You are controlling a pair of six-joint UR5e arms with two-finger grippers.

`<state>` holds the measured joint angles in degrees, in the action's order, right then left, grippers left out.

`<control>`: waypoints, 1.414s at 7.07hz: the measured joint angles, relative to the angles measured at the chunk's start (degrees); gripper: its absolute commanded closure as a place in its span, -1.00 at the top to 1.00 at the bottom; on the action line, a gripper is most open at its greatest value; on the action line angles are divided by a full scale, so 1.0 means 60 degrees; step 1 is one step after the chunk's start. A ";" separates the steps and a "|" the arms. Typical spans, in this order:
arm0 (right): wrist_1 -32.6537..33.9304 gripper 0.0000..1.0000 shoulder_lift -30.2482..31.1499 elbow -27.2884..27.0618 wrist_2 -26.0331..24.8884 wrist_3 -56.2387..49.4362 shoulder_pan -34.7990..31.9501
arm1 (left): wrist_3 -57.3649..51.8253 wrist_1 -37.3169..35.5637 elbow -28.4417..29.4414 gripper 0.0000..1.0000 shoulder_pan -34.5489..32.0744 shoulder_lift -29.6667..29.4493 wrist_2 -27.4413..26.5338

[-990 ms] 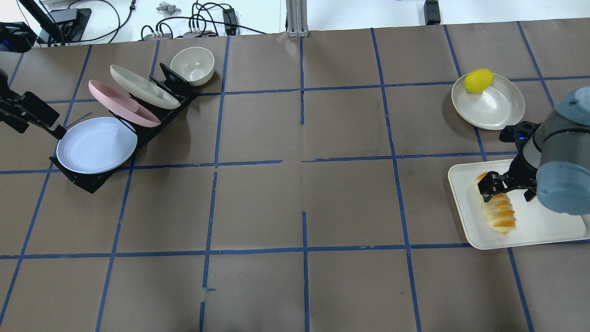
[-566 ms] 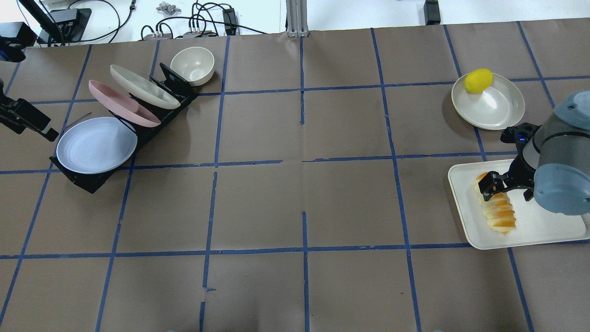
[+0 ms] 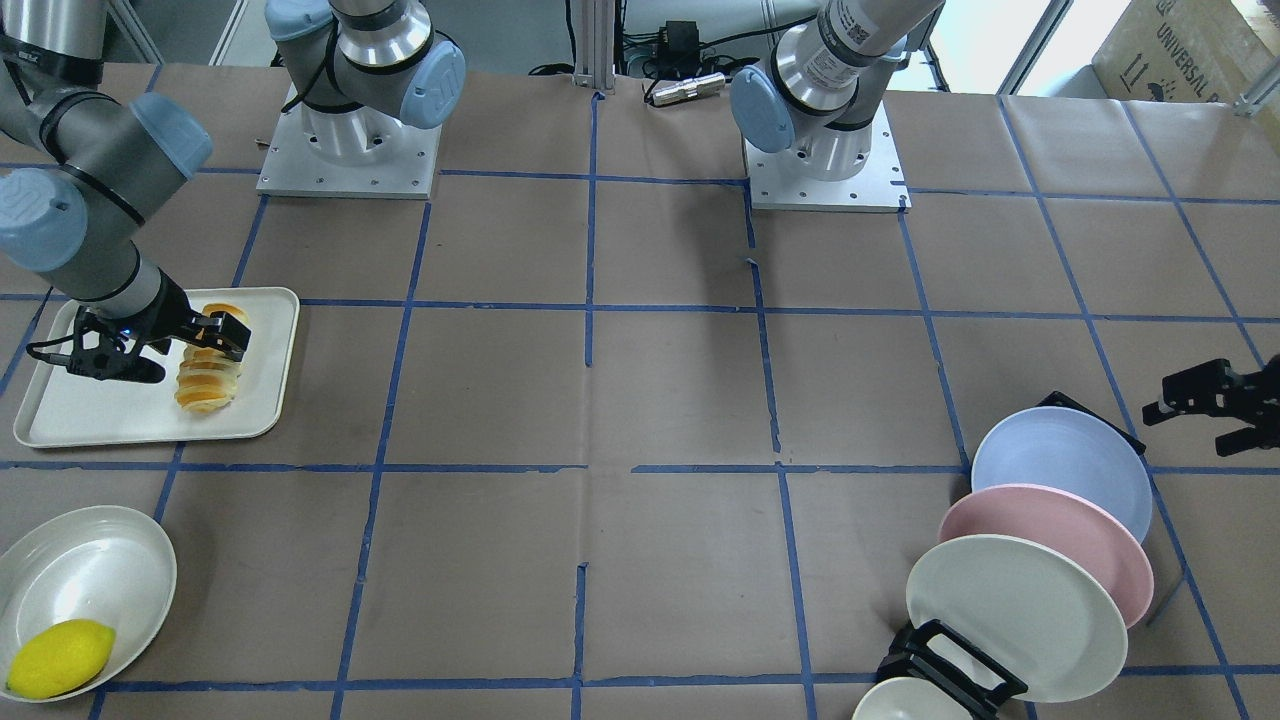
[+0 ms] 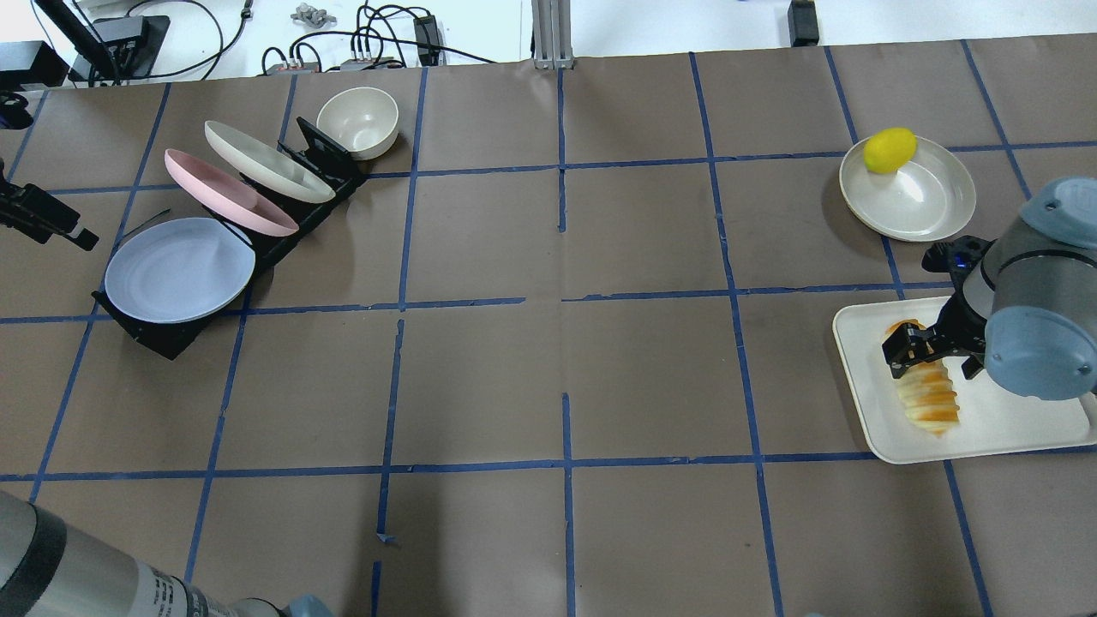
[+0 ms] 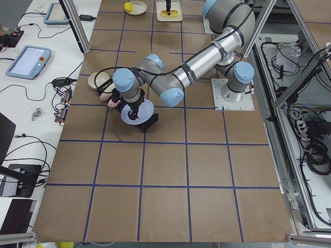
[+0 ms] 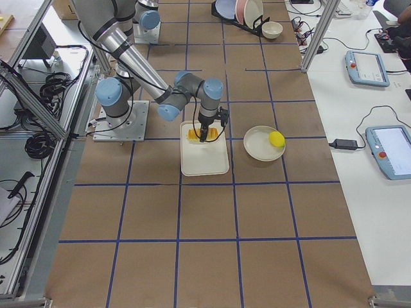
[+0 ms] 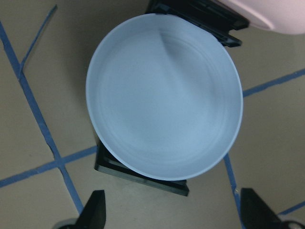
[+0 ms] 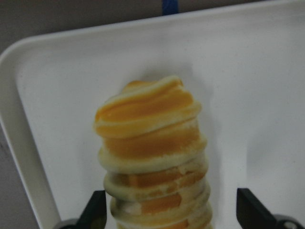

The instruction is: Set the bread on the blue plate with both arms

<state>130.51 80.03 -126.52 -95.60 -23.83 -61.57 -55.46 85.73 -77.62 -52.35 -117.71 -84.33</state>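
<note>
The bread (image 4: pixel 927 396) lies on a white tray (image 4: pixel 1011 424) at the right; it also shows in the front view (image 3: pixel 208 385) and the right wrist view (image 8: pixel 152 157). My right gripper (image 4: pixel 910 347) is open, low over the loaf's far end, one finger on each side of it (image 8: pixel 97 210). The blue plate (image 4: pixel 180 270) leans in the front slot of a black rack (image 4: pixel 163 336) at the left and fills the left wrist view (image 7: pixel 162 95). My left gripper (image 4: pixel 77 233) is open and empty, just left of the plate's rim and apart from it (image 3: pixel 1195 420).
A pink plate (image 4: pixel 227 193) and a cream plate (image 4: pixel 267 163) stand in the same rack behind the blue one. A cream bowl (image 4: pixel 358 122) sits beyond the rack. A yellow lemon (image 4: pixel 890 150) lies in a cream dish (image 4: pixel 921 201) beyond the tray.
My left gripper has come down toward the blue plate's rim. My right gripper has come slightly lower over the bread, still open around it.
</note>
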 measured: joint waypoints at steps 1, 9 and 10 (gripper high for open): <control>0.0001 0.44 -0.0002 -0.0035 0.0084 0.0001 -0.0005 | -0.0027 -0.0015 0.0360 0.99 -0.0014 -0.0581 0.0028; 0.0445 -0.73 0.0113 0.0086 0.0336 -0.0413 -0.0058 | 0.0634 -0.0317 0.0693 -0.74 -0.0020 -0.1893 -0.0101; 0.0156 -0.73 0.0528 0.0162 0.0350 -0.0432 -0.0086 | 0.0709 -0.0278 0.0694 -0.74 -0.0024 -0.1863 -0.0088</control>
<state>131.44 83.20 -125.54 -93.50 -26.42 -62.09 -51.20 84.06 -73.46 -52.49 -128.89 -84.86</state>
